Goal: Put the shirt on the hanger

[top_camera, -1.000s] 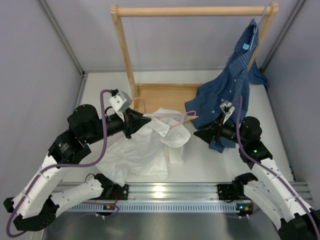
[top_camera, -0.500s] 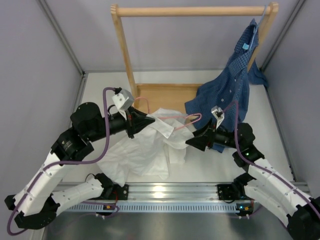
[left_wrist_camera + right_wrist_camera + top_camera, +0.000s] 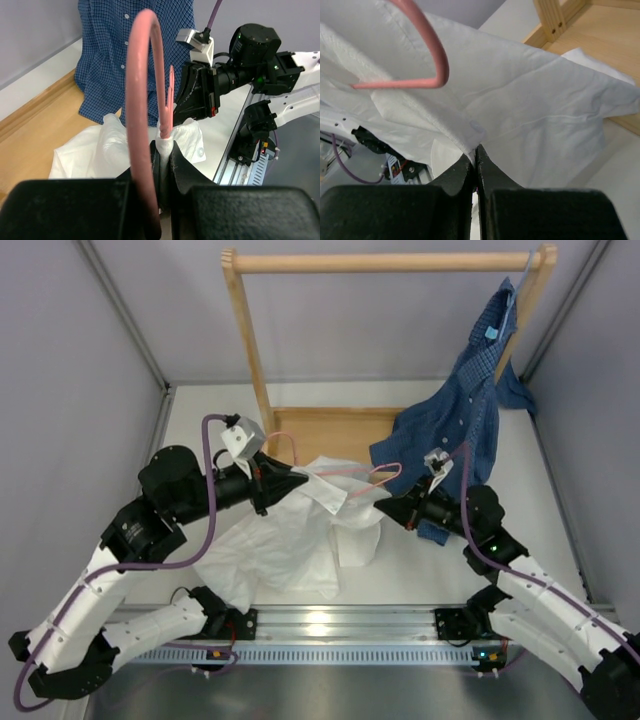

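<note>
The white shirt [image 3: 290, 540] lies crumpled mid-table, its collar end lifted. The pink hanger [image 3: 350, 475] runs through that raised end, one corner sticking out to the right. My left gripper [image 3: 300, 478] is shut at the hanger's neck with white fabric pinched around the wire; the hook [image 3: 139, 100] arcs up in front of my left gripper [image 3: 165, 150]. My right gripper [image 3: 385, 502] is shut on a folded edge of the shirt [image 3: 530, 110] just below the hanger's [image 3: 432, 55] bare corner, with cloth caught at the tip of my right gripper [image 3: 475, 152].
A wooden clothes rack [image 3: 250, 340] stands at the back, its base board [image 3: 330, 430] behind the shirt. A dark blue checked shirt [image 3: 460, 410] hangs from the rack's right end and drapes down to the table beside my right arm. A metal rail [image 3: 330, 625] runs along the near edge.
My right gripper moved left from beside the blue shirt to the white shirt's right edge and shut on it. The left gripper kept its hold, nearly still.
</note>
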{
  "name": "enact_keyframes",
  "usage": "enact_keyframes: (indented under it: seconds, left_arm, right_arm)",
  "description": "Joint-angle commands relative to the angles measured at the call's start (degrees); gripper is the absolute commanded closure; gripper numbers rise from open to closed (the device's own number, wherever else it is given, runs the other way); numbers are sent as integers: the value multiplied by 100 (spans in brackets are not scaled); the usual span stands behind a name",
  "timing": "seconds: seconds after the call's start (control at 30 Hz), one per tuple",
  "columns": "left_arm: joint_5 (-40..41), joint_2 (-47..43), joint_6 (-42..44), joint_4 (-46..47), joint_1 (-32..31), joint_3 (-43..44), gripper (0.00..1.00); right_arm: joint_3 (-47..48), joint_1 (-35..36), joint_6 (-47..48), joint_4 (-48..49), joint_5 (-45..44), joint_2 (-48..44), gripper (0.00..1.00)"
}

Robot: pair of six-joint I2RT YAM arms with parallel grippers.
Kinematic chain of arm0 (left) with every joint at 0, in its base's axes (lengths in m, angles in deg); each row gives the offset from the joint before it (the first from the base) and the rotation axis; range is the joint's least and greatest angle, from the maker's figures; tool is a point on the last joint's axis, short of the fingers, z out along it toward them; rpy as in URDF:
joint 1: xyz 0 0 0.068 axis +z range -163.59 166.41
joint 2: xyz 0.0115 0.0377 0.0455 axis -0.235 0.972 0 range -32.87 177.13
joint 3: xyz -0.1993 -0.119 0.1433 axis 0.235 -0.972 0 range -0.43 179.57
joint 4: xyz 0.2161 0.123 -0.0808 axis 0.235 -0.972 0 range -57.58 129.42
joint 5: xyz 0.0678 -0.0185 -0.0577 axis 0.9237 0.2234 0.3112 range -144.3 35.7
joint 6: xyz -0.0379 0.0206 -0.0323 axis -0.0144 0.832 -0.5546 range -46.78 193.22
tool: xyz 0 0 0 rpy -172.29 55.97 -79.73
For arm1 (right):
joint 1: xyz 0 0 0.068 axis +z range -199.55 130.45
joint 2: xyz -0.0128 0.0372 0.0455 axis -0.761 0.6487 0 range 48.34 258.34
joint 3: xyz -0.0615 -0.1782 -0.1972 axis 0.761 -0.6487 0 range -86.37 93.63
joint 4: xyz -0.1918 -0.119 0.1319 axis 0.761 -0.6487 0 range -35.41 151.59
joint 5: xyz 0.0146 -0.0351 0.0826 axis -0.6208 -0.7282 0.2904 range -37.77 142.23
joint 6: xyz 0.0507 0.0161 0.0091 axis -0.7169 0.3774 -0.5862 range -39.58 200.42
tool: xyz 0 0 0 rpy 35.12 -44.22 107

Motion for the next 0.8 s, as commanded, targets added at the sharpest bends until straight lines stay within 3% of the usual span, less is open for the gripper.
enact_keyframes:
  seconds: [0.0, 0.17, 0.3, 0.43, 0.6, 0.77]
  left_arm:
    - [-65, -237, 205, 191, 28, 223, 100]
    - [-48, -579, 627, 23, 28, -120, 100]
    - [23, -826, 837, -161, 28, -252, 100]
    - [268, -782, 918, -232, 28, -279, 100]
    - [1393, -519, 655, -232, 28, -182, 100]
    - [1351, -211, 338, -197, 28, -24, 100]
  right_arm:
    - [546, -114, 420, -951, -718, -115, 100]
    - [1958, -816, 1061, -2960, -1115, 350, 100]
    - [2638, -1318, 1290, -3553, -992, 658, 100]
    - [3340, -1363, 1484, -3783, -580, 843, 100]
    - [3492, -1328, 1379, -3757, 281, 773, 100]
    - [2895, -1169, 905, -2538, 1351, 413, 100]
